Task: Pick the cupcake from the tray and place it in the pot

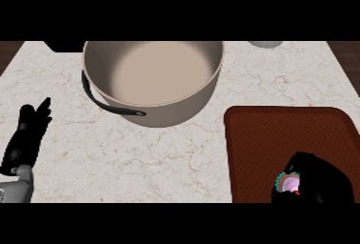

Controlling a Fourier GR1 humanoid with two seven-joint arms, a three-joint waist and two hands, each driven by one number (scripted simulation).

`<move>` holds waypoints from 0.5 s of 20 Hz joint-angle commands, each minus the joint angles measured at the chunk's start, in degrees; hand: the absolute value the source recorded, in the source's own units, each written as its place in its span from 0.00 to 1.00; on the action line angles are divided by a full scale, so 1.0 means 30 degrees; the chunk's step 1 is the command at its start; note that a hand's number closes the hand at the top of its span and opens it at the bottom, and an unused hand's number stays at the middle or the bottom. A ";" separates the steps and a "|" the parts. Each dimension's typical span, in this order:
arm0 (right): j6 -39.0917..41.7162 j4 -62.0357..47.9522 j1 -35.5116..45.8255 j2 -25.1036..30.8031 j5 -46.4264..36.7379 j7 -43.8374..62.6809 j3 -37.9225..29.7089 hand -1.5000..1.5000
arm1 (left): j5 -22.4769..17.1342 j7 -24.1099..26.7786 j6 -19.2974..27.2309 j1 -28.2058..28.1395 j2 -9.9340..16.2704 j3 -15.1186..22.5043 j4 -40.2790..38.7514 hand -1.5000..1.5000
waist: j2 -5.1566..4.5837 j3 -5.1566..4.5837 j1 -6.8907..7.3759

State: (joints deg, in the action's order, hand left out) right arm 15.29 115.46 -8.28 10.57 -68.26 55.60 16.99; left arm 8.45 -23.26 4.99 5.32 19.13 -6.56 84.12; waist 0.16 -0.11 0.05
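Observation:
A large beige pot (151,78) with a black handle stands at the back middle of the counter, and its inside shows nothing. A dark red-brown tray (281,138) lies at the right. At the tray's near edge my right hand (320,178) curls round the cupcake (288,183), of which only a pink top and a teal wrapper edge show. My left hand (28,136) rests at the left edge, fingers straight and pointing away, holding nothing.
A pale round object (265,44) is cut off at the back right. A dark object (63,45) sits at the back left, behind the pot. The marble counter (175,157) lies between the pot and the tray.

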 commanded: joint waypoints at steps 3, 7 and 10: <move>0.0740 0.2888 0.0328 -0.2711 -0.6168 0.4881 0.5069 1.00 | 0.0090 0.0141 -0.0090 -0.0605 -0.0062 -0.0029 0.0290 0.50 | 0.0060 -0.0004 -0.0038; 0.0844 0.3481 0.4014 -0.3462 -0.9008 0.4294 0.6104 1.00 | 0.0006 0.0479 -0.0144 0.0064 0.0137 -0.0440 -0.0734 0.50 | 0.0024 -0.0020 0.0000; 0.0567 0.4275 0.7244 -0.3490 -0.9275 0.4267 0.6685 1.00 | 0.0203 0.0083 -0.0052 -0.0392 -0.0381 0.0202 0.0275 0.50 | 0.0048 -0.0008 0.0299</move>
State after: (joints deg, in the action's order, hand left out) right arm 15.80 125.90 4.24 1.62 -91.87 61.12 32.89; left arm 9.06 -22.75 4.98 4.48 18.17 -6.11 84.07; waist 0.30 -0.16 0.40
